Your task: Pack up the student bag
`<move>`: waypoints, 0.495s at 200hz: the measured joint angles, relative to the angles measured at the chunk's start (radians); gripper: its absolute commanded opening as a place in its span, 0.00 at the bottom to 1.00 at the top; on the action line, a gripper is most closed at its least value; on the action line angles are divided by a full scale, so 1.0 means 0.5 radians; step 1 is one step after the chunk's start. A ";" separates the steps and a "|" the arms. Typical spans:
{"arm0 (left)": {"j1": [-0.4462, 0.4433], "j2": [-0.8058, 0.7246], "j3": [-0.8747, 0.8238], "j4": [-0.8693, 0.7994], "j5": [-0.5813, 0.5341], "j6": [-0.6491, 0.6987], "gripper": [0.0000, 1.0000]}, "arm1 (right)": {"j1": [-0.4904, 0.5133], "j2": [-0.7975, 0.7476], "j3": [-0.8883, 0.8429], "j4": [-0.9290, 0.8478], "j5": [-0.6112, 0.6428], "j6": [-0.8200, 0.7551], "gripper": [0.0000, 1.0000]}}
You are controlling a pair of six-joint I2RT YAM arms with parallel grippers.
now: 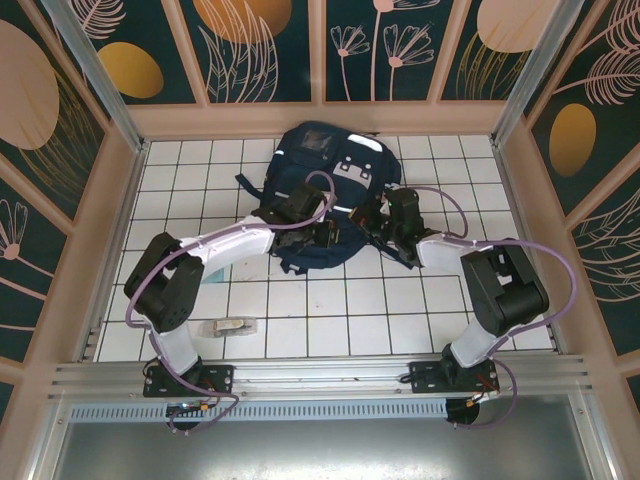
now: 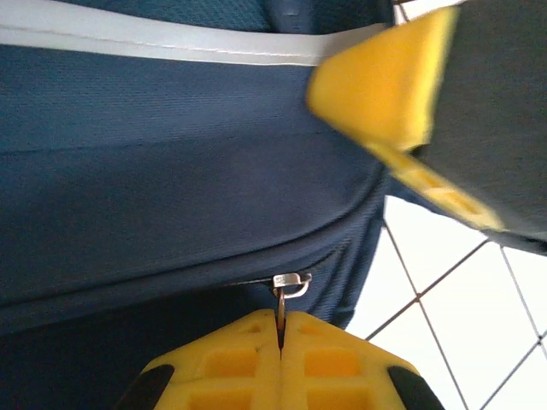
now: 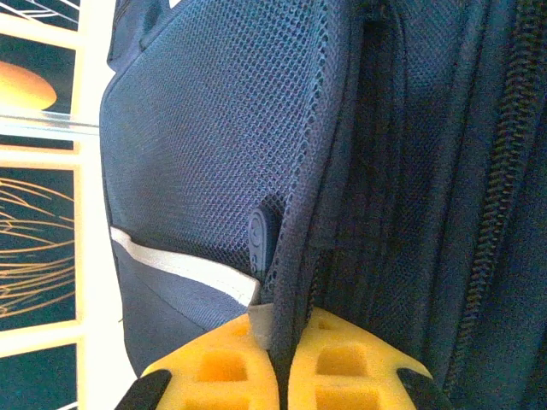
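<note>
I found the student bag [image 1: 330, 165] lying on the white tiled table [image 1: 300, 330], directly ahead of both pincers. The left pincer [image 2: 280, 333] was clenched on a small metal zipper pull [image 2: 291, 284], which stood up out of the seam between its yellow pads. Navy fabric and a white reflective stripe [image 2: 171, 43] lay beyond its tips. The right pincer [image 3: 284, 337] was clenched on a piped edge of the bag's mesh panel [image 3: 214, 145]. A dark oval tab [image 3: 261, 239] sat just beyond its tips, and a zipper track [image 3: 504, 171] ran off to one side. A small flat item [image 1: 232, 326], which I could not identify, lay on the tiles well behind the left pincer.
</note>
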 measured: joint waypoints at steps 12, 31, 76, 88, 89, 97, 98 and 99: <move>0.077 -0.048 -0.060 0.001 -0.015 0.022 0.00 | -0.018 -0.058 0.000 -0.053 0.002 -0.050 0.00; 0.233 -0.142 -0.141 -0.063 -0.140 0.073 0.00 | -0.098 -0.160 -0.017 -0.115 -0.016 -0.118 0.00; 0.399 -0.188 -0.150 -0.137 -0.380 0.159 0.00 | -0.201 -0.237 -0.024 -0.237 -0.071 -0.266 0.00; 0.405 -0.185 -0.135 -0.138 -0.387 0.171 0.00 | -0.203 -0.236 -0.014 -0.271 -0.071 -0.313 0.00; 0.406 -0.184 -0.134 -0.138 -0.385 0.172 0.00 | -0.204 -0.236 -0.012 -0.273 -0.072 -0.315 0.00; 0.407 -0.182 -0.127 -0.138 -0.368 0.174 0.00 | -0.210 -0.230 0.006 -0.298 -0.075 -0.345 0.00; 0.407 -0.182 -0.127 -0.138 -0.366 0.174 0.00 | -0.212 -0.229 0.011 -0.301 -0.076 -0.350 0.00; 0.407 -0.182 -0.127 -0.137 -0.365 0.175 0.00 | -0.213 -0.228 0.014 -0.303 -0.076 -0.352 0.00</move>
